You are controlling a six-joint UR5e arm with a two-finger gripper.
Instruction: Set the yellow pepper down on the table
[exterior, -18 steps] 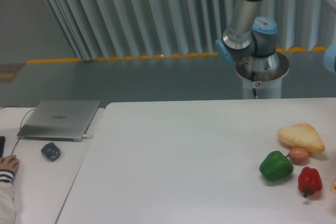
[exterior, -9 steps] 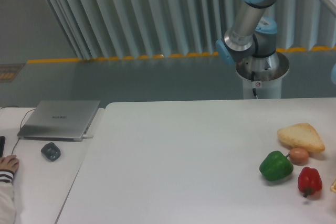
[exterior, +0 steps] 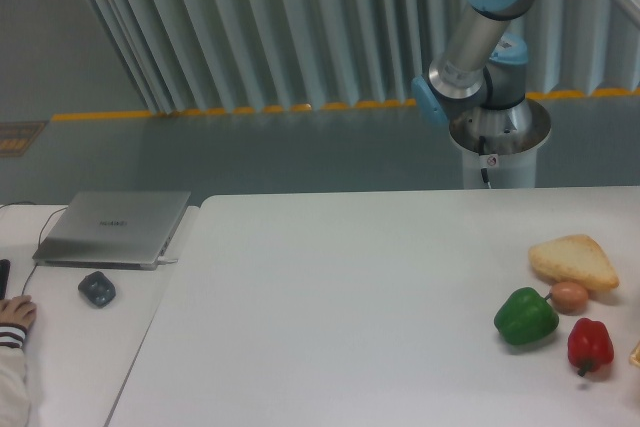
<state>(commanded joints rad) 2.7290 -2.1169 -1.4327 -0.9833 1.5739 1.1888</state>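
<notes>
Nearest me on the table sit a red pepper and a green pepper, with a small brown egg-like thing and a bread slice just behind. Laptop and mouse are on the side desk. Only the arm shows at the back; the gripper and the yellow pepper are out of frame, so I can't tell about the fingers.

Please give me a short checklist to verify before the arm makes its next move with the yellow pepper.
1. Yellow pepper in view: not ok, none visible.
2. Gripper in view: not ok, out of frame; only the arm shows.
3. Gripper state: cannot tell.
4. Free area on the table: ok, centre is bare.
5. Clutter located: ok, green pepper, red pepper, bread and an egg at the right.
6. Person's hand away from the table: ok, on the side desk.
</notes>
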